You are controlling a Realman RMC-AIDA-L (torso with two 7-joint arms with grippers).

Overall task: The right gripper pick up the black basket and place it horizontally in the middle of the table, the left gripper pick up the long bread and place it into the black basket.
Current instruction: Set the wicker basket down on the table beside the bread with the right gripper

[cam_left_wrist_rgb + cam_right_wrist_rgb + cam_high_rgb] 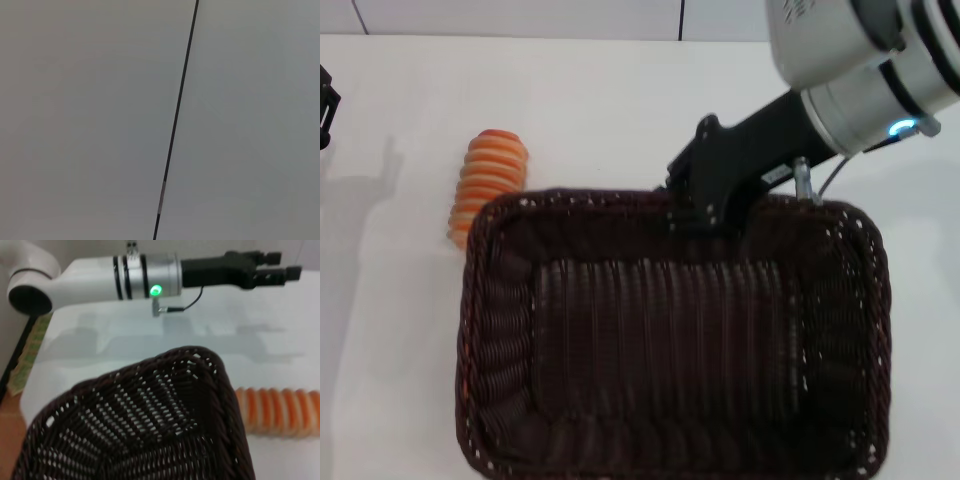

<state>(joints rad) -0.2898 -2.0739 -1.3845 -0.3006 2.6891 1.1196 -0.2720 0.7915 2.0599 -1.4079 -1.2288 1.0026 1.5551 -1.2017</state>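
Basket: the large dark woven wicker basket lies lengthwise mid-table, far rim in the black right gripper, apparently clamped.
Bread: the ridged orange-tan loaf lies outside, beside its far-left corner.
Left gripper: parked, jaws almost fully open, empty.

The black basket, a large rectangular dark woven wicker tray with a braided rim, sits with its long side running left to right on the white table. The long bread, orange-tan with paler ridges, lies just beyond its far-left corner.
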